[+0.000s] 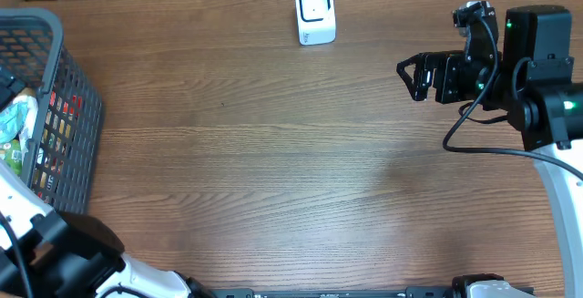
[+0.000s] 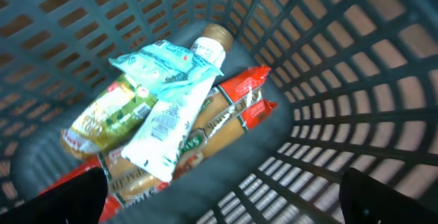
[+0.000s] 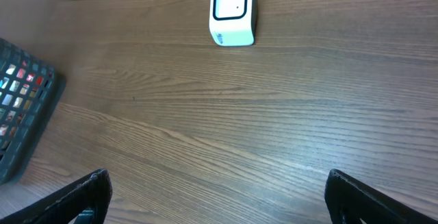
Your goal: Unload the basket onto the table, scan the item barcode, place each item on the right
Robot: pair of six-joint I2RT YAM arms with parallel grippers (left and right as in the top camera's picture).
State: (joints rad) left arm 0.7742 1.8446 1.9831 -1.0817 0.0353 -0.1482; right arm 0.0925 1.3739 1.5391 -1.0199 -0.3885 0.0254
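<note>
Most of the basket (image 1: 80, 125) is cut off by the left edge of the overhead view, and the left arm's dark links cover its near corner, so from above the goods inside are just scraps of colour. The left wrist camera looks straight into it: one pale blue pouch (image 2: 168, 107) lies on top. Under it are one green and yellow packet (image 2: 109, 118) and one white tube with a tan cap. Long red-ended pasta packs (image 2: 233, 114) lie beneath, at least two, stacked so that I can't count them for sure. Most of the print is too blurred to read, but one barcode can be made out.

The left claw (image 2: 222, 183) hangs over this heap, spread wide and touching nothing; only its two dark fingertips show, at the bottom corners. The right claw (image 1: 410, 75) is at the right side of the surface (image 1: 273, 152), also spread wide and empty. One white barcode scanner (image 1: 315, 13) stands upright at the far edge, well apart from the basket.
</note>
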